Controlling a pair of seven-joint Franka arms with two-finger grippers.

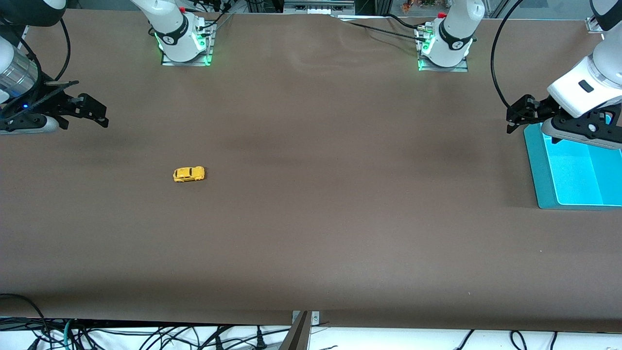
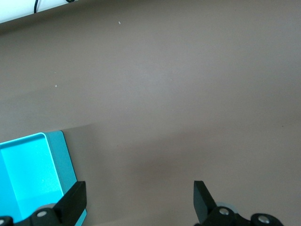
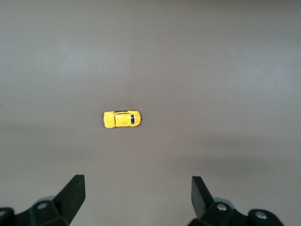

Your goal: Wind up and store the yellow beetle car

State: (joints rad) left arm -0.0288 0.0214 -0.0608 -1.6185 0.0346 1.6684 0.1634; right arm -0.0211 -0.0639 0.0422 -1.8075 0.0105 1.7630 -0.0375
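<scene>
A brown table (image 1: 311,218) is seen spread across the whole scene, its surface plain and matte. A teal bin (image 1: 573,170) is found lying flat on it at the left arm's end, its pale bright floor lit up inside darker teal walls. Below the table's edge nearest the front camera, a tangle of dark cables (image 1: 146,335) is seen against a white floor.
</scene>
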